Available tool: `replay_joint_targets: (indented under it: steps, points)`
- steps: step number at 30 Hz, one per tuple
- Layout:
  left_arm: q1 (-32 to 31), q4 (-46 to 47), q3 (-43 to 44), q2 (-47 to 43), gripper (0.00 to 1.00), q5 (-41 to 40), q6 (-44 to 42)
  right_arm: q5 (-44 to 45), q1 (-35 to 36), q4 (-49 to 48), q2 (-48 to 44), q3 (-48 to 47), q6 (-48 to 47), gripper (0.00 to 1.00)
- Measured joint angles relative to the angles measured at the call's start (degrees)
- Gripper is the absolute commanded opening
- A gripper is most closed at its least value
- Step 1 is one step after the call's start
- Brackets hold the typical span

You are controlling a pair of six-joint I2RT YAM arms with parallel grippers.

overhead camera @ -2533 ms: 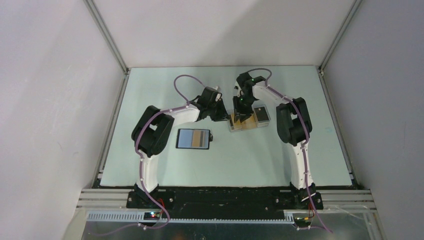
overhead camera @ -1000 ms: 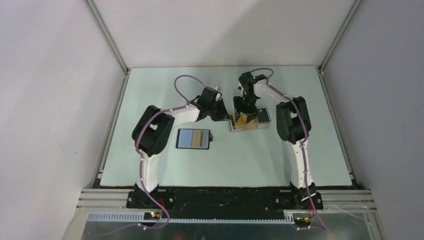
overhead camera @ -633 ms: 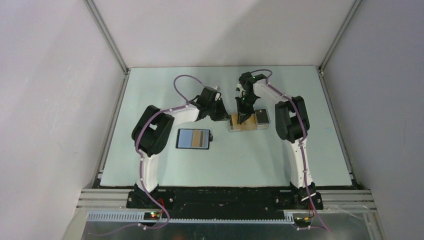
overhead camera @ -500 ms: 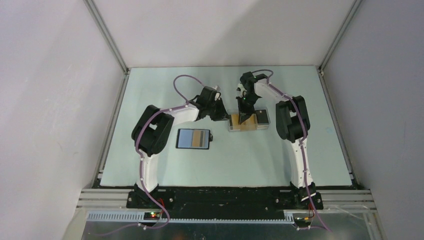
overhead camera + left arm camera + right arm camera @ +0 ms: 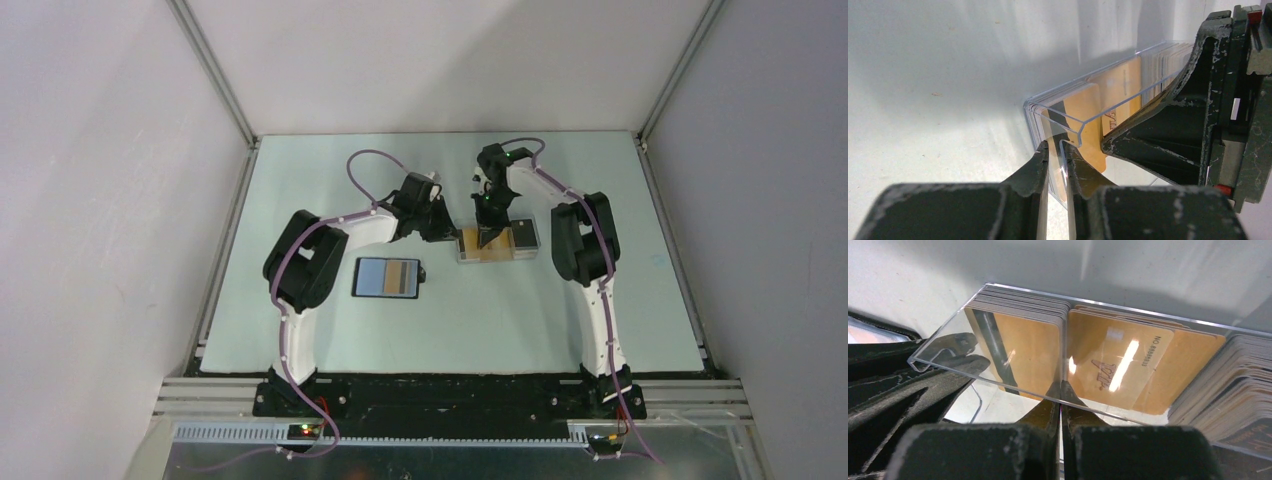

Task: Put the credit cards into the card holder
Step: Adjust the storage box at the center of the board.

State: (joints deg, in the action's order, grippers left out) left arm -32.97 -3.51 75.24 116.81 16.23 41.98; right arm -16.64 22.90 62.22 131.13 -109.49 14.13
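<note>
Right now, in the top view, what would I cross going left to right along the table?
Card holder → clear tray of credit cards → right arm's black elbow. Both sets of jaws overlap the tray, so I leave them out.

Thin orange-yellow rectangular cards (image 5: 1243, 385) run off the right wrist view's right edge; in the left wrist view the right gripper (image 5: 1105, 145) hides the right part of the clear plastic tray (image 5: 1080, 127).
</note>
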Motion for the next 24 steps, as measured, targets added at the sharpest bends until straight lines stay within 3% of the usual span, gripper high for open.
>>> replay_joint_targets:
  steps: [10,12,13,15,17,19,24]
  points:
    - [0.0,0.1,0.0,0.0,0.0,0.0,0.0,8.5,-0.2,-0.4,-1.2,2.8,0.2,0.05]
    - [0.0,0.1,0.0,0.0,0.0,0.0,0.0,8.5,-0.5,-0.9,-1.6,3.4,0.3,0.16]
    - [0.0,0.1,0.0,0.0,0.0,0.0,0.0,8.3,-0.7,-1.2,-2.0,4.0,0.4,0.29]
    - [0.0,0.1,0.0,0.0,0.0,0.0,0.0,6.7,-1.6,-2.7,-3.1,5.9,0.6,0.44]
    - [0.0,0.1,0.0,0.0,0.0,0.0,0.0,4.9,-2.7,-3.8,-4.3,7.5,0.9,0.54]
    - [0.0,0.2,0.0,0.0,0.0,0.0,0.0,3.4,-3.7,-4.5,-4.9,8.2,1.2,0.58]
    - [-0.1,0.8,0.0,0.2,0.0,0.1,0.0,0.1,-4.7,-6.8,-5.8,8.2,1.4,0.57]
